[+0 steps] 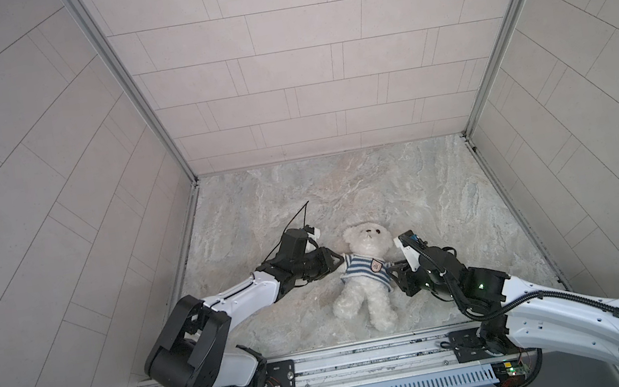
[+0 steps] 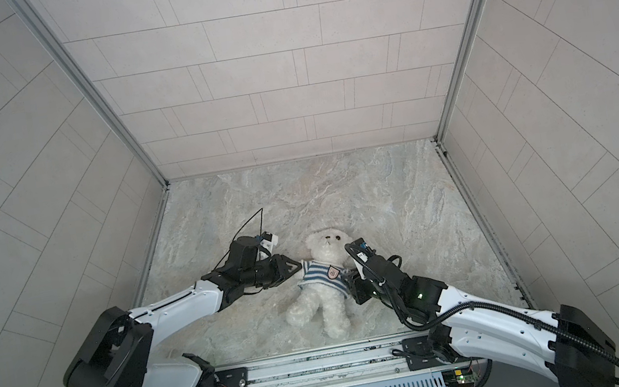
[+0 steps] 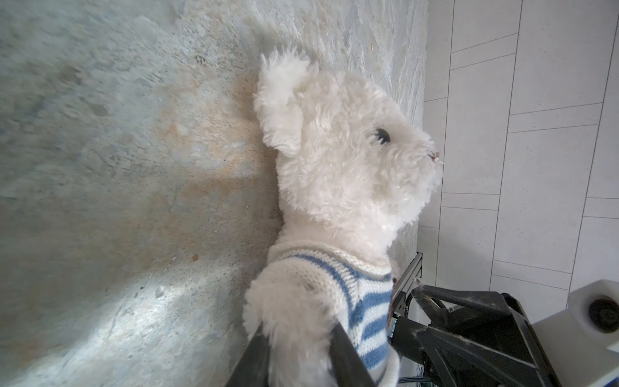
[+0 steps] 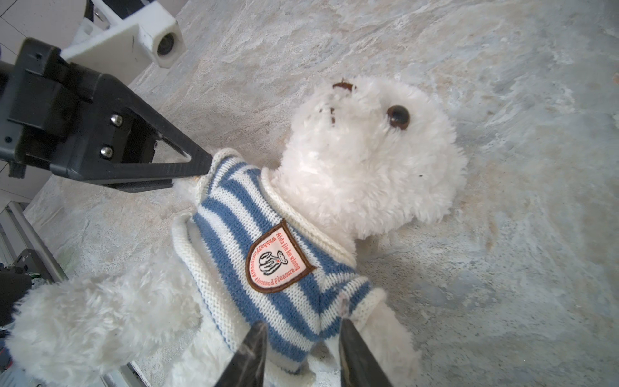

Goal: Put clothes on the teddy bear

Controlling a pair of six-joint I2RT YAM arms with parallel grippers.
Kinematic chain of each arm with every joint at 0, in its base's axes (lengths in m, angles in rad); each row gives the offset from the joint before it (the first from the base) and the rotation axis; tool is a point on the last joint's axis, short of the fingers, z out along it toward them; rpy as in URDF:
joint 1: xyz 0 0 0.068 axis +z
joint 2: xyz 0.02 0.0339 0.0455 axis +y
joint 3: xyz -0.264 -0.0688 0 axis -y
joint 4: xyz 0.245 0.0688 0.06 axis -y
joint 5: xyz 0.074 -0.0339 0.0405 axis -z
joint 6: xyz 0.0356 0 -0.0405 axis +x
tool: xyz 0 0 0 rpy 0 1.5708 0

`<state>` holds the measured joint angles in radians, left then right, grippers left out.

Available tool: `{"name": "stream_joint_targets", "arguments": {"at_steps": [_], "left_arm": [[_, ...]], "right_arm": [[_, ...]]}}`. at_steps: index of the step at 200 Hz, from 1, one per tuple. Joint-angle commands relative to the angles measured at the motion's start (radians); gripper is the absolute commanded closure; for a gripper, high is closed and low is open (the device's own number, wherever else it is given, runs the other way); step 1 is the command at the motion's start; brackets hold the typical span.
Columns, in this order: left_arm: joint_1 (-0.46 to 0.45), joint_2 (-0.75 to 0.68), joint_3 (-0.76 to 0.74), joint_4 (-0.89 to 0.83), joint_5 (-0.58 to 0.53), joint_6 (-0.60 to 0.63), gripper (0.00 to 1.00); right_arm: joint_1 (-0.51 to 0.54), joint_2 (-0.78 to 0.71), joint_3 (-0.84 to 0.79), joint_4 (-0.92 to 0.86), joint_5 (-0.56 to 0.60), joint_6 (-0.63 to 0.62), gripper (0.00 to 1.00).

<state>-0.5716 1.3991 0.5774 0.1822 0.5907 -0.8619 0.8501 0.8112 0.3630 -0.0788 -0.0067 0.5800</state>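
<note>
The white fluffy teddy bear [image 1: 365, 236] [image 2: 326, 242] lies on its back on the marble table, head toward the back wall. It wears a blue-and-white striped shirt [image 1: 366, 271] [image 2: 323, 278] with a badge on the chest. My left gripper [image 1: 341, 259] [image 2: 299, 265] [image 3: 298, 335] is shut on the bear's arm where it comes out of the sleeve; fur fills the gap between the fingers. My right gripper [image 1: 391, 272] [image 2: 349, 281] [image 4: 303, 330] is at the bear's other side, open over the side of the shirt [image 4: 234, 234] below the sleeve.
The marble table [image 1: 341, 189] is boxed in by tiled walls at the back and both sides. A metal rail [image 1: 367, 356] carrying both arm bases runs along the front edge, just below the bear's legs.
</note>
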Motion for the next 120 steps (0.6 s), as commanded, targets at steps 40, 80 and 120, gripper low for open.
{"name": "stream_joint_targets", "arguments": {"at_steps": [40,80,120], "left_arm": [[-0.001,-0.044,-0.02,0.01,-0.009,-0.003,0.92],[0.005,-0.1,0.017,-0.054,-0.025,0.023,1.0],[0.062,-0.162,0.065,-0.163,-0.035,0.075,1.0]], "right_arm": [[-0.004,-0.029,0.011,-0.01,0.011,-0.003,0.62],[-0.006,-0.04,0.011,-0.013,0.014,-0.009,0.62],[-0.007,-0.076,0.012,-0.02,0.028,-0.025,0.6]]}}
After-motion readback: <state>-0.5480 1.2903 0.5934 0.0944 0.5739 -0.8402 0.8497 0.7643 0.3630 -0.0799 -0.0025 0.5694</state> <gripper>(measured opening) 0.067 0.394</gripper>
